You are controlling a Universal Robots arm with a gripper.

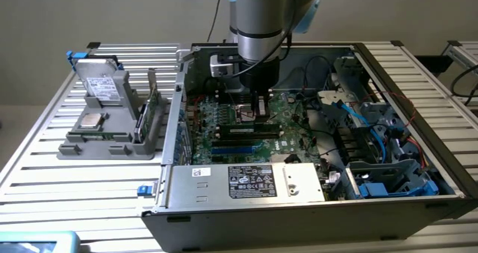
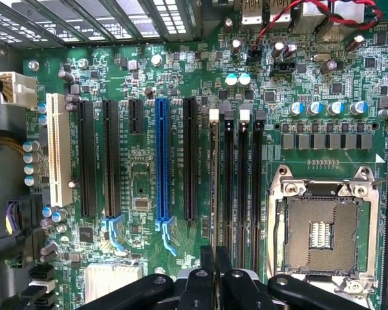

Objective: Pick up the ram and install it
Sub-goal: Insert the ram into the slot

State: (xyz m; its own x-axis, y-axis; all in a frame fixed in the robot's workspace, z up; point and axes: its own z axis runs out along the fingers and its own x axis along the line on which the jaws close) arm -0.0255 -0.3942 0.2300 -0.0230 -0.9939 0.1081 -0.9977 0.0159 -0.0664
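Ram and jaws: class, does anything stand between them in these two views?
Nothing visible does. The ram appears to be seated in the motherboard, and the gripper, jaws shut, hangs just above it with no cable or card between.

Legible text: DELL on the motherboard. Power supply label (image 1: pixel 252 181): printed lines and symbols, too small to read. White code sticker (image 1: pixel 200 172) beside it: unreadable. Motherboard silkscreen (image 2: pixel 173 169) along expansion slots (image 2: pixel 161 161): unreadable.
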